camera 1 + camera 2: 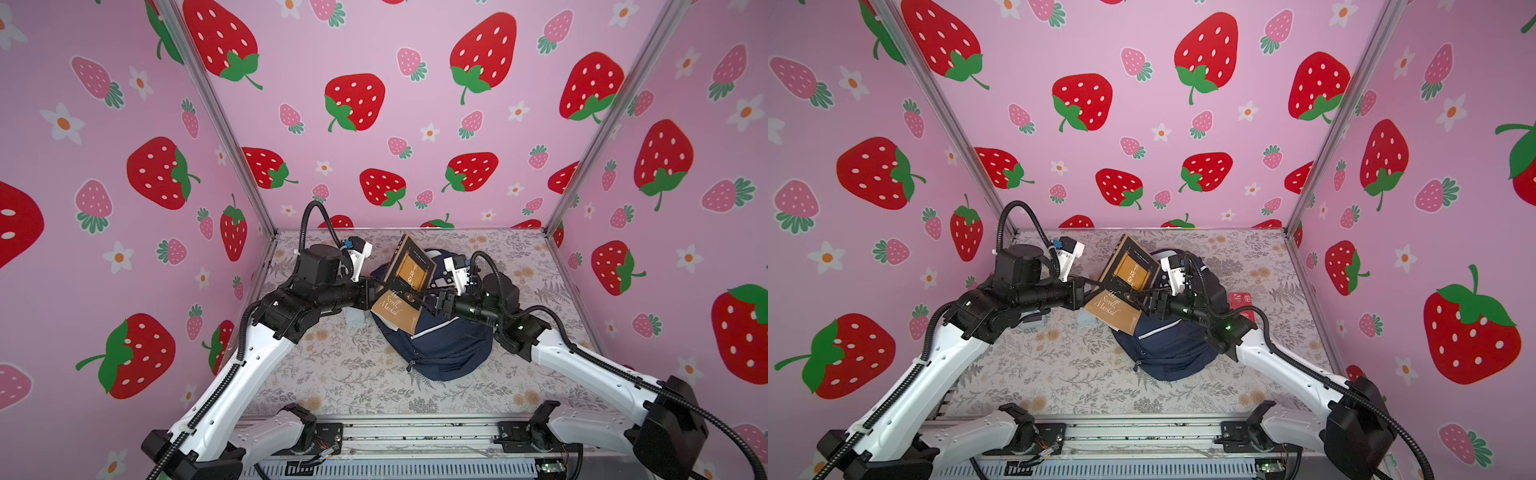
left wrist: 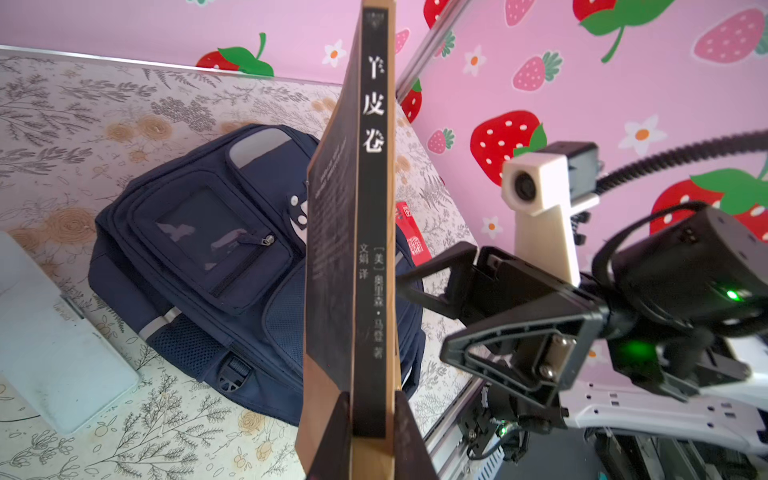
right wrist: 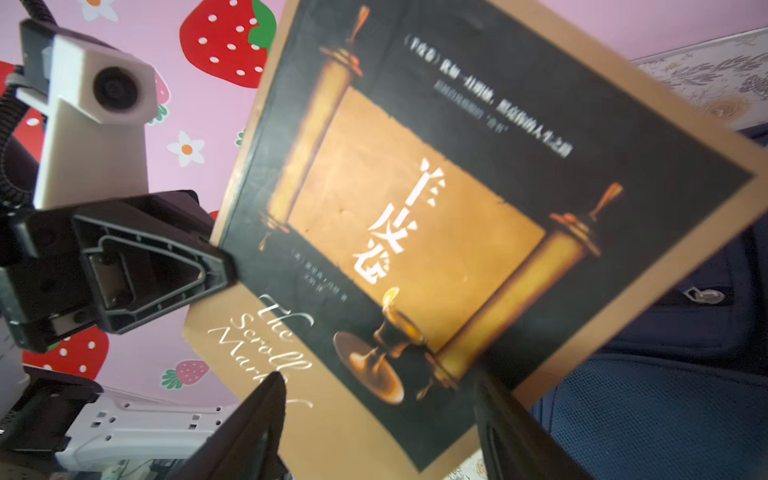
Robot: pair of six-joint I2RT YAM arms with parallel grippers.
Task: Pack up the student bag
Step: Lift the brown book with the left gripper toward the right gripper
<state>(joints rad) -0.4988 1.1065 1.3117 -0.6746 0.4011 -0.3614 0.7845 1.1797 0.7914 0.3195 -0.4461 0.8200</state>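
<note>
A brown-and-black book (image 1: 409, 282) (image 1: 1125, 286) hangs tilted above the student bag (image 1: 440, 349) (image 1: 1167, 353), a navy backpack lying flat on the floral table. My left gripper (image 1: 384, 289) (image 2: 372, 399) is shut on the book's spine edge (image 2: 374, 208), one finger on each cover. My right gripper (image 1: 417, 297) (image 3: 379, 378) stands open facing the front cover (image 3: 415, 208), its fingertips (image 2: 405, 276) at or just off the cover. The bag (image 2: 199, 232) shows its front zip pockets; whether its main opening is unzipped I cannot tell.
A pale blue-grey box (image 2: 54, 345) (image 1: 356, 318) lies on the table left of the bag, under the left arm. A red packet (image 1: 1241, 301) (image 2: 411, 237) lies to the bag's right. Pink strawberry walls with metal corner posts close in three sides.
</note>
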